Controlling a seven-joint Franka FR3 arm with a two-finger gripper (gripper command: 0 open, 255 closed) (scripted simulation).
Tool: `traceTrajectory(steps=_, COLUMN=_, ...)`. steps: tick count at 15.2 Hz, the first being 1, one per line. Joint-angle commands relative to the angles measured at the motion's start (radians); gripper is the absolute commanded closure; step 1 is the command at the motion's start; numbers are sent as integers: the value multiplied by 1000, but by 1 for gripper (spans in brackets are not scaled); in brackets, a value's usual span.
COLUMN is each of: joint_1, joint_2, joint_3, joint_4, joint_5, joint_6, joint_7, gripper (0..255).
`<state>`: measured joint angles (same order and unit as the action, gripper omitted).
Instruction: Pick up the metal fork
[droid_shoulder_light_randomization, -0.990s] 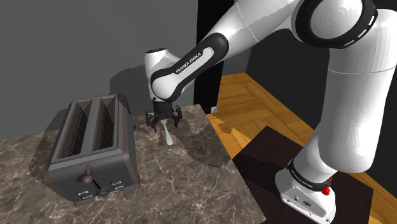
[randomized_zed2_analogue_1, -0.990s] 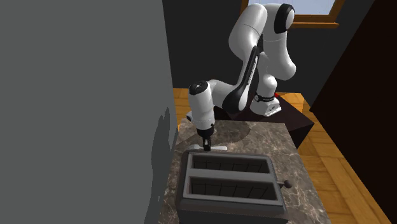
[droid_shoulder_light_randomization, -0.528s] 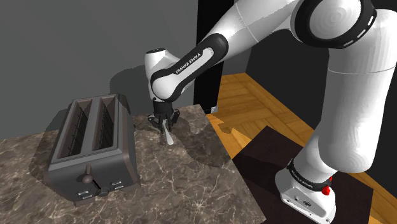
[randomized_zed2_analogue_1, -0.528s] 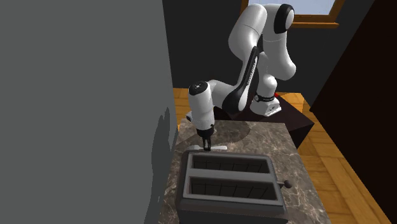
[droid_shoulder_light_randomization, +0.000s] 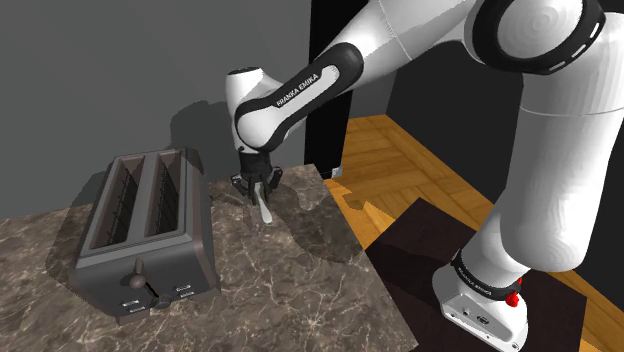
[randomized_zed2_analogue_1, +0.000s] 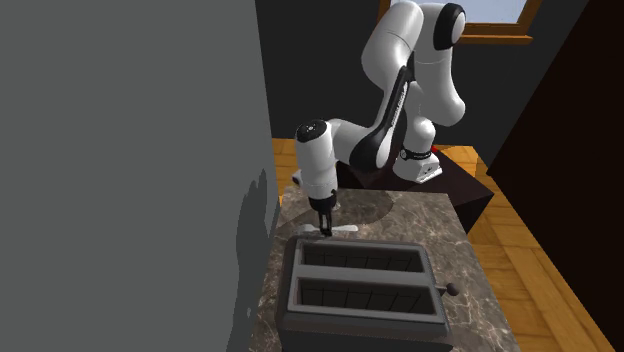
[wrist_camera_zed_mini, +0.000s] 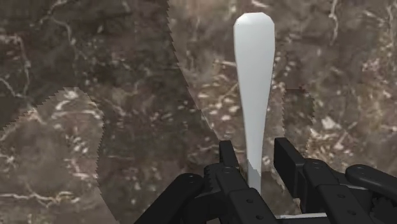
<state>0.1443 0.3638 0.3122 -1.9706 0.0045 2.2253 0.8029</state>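
Shoulder view gives me the lay of it. A brown marbled desk (droid_shoulder_light_randomization: 300, 290) runs out from the grey wall, and a dark two-slot toaster (droid_shoulder_light_randomization: 145, 230) sits on the part toward that view's left. The white arm (droid_shoulder_light_randomization: 400, 40) sweeps in from the upper right and bends down over the desk's far end, near the toaster but clear of it. Its black hand (droid_shoulder_light_randomization: 258, 190) points straight down with the fingers (wrist_camera_zed_mini: 228, 156) drawn in near the middle of the white fork (droid_shoulder_light_randomization: 264, 210). The fork looks pinched between them, and the rest of it stretches out over the marble. I cannot tell whether it has left the surface.

My worry is how well the grip holds. It is near the middle, but either free end could still droop or twist between the pads as it rises. With a shallow bite, the fork could slip out and clatter back, perhaps skidding toward the desk's nearby edge.
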Motion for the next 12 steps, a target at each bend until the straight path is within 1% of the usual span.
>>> traceTrajectory(steps=1, joint_1=-3, joint_2=-20, joint_3=3, joint_4=3, joint_5=6, joint_6=-23, joint_7=-2, gripper=255)
traceTrajectory(steps=10, joint_1=-11, joint_2=-87, joint_3=12, joint_4=42, joint_5=27, joint_6=-126, joint_7=-7, gripper=255)
traceTrajectory(steps=12, joint_1=-11, joint_2=-89, joint_3=12, joint_4=43, joint_5=27, joint_6=-128, joint_7=-7, gripper=255)
